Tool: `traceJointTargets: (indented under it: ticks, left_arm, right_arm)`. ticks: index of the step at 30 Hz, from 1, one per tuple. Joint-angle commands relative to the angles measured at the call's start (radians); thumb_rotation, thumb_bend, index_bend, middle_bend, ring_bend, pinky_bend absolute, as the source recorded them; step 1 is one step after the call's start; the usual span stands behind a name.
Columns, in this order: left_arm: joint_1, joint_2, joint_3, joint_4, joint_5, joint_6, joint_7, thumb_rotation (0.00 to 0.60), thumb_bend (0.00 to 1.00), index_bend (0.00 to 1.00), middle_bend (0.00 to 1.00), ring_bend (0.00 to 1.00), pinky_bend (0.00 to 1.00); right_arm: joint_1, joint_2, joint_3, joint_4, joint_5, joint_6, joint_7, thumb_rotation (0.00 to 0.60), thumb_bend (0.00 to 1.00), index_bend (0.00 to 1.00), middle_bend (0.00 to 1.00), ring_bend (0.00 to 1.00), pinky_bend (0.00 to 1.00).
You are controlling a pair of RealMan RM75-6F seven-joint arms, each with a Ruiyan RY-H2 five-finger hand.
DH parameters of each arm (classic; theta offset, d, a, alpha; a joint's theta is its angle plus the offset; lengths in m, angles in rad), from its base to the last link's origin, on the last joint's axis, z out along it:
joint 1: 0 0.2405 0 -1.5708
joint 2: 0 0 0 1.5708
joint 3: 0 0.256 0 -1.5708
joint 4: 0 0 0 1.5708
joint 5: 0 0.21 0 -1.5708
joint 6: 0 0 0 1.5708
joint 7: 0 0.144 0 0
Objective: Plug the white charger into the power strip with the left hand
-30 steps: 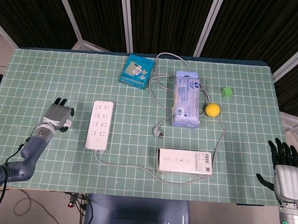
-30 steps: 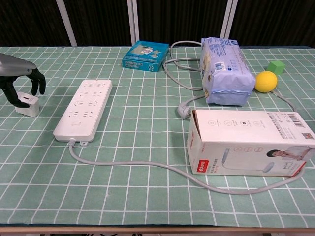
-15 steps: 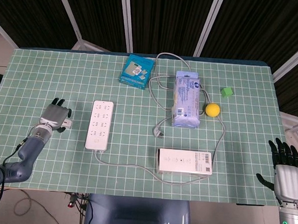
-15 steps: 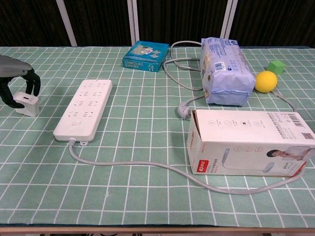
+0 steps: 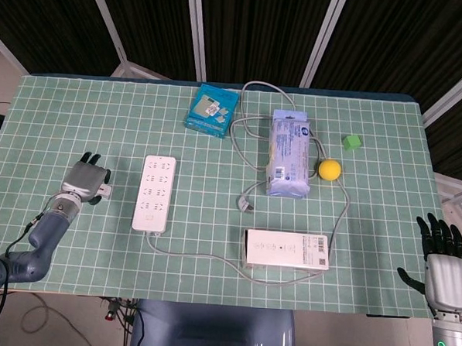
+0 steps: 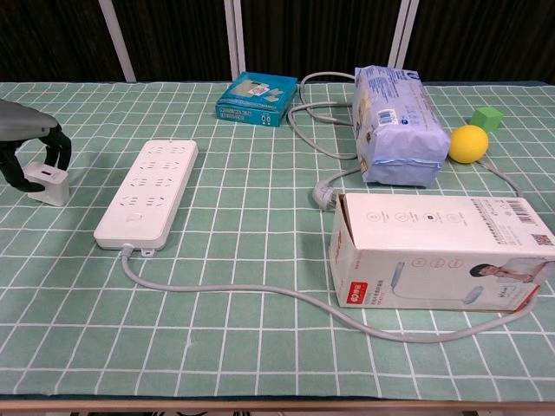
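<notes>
The white charger (image 6: 48,183) stands on the green mat at the far left, a little left of the white power strip (image 6: 149,190). My left hand (image 6: 28,143) arches over the charger, thumb on its left side and fingers (image 6: 61,149) on its back right edge. In the head view the left hand (image 5: 82,182) covers most of the charger (image 5: 105,190), which still rests on the mat beside the power strip (image 5: 155,192). My right hand (image 5: 441,260) hangs off the table's near right corner, fingers spread and holding nothing.
The strip's grey cord (image 6: 260,293) runs along the front to a white carton (image 6: 438,253). A blue tissue pack (image 6: 395,123), a teal box (image 6: 257,99), a yellow ball (image 6: 468,144) and a green cube (image 6: 486,119) lie further back.
My left hand has shifted slightly left and settled over the charger, its fingers drawing in around it. The charger and the right hand have not moved.
</notes>
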State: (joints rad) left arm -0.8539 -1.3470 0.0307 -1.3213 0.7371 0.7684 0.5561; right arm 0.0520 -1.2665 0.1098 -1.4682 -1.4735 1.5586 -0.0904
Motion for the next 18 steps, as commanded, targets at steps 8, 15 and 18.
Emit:
traceJointTargets:
  ticks: [8,15,18]
  left_arm:
    - [0.001,-0.014,-0.005,0.007,0.018,0.001,-0.003,0.600,0.31,0.45,0.44,0.05,0.06]
    - [0.003,-0.016,-0.003,0.007,0.029,0.002,0.001,0.600,0.33,0.48,0.47,0.06,0.06]
    - [0.002,-0.016,0.001,0.012,0.021,-0.003,0.012,0.600,0.35,0.50,0.49,0.07,0.06]
  right_arm:
    - [0.000,0.000,0.001,-0.001,0.002,0.000,0.001,0.600,0.13,0.00,0.00,0.00,0.00]
    - [0.000,-0.001,0.001,-0.002,0.001,-0.001,0.001,0.600,0.13,0.00,0.00,0.00,0.00]
    - [0.000,-0.002,0.001,-0.001,0.003,-0.001,0.000,0.600,0.13,0.00,0.00,0.00,0.00]
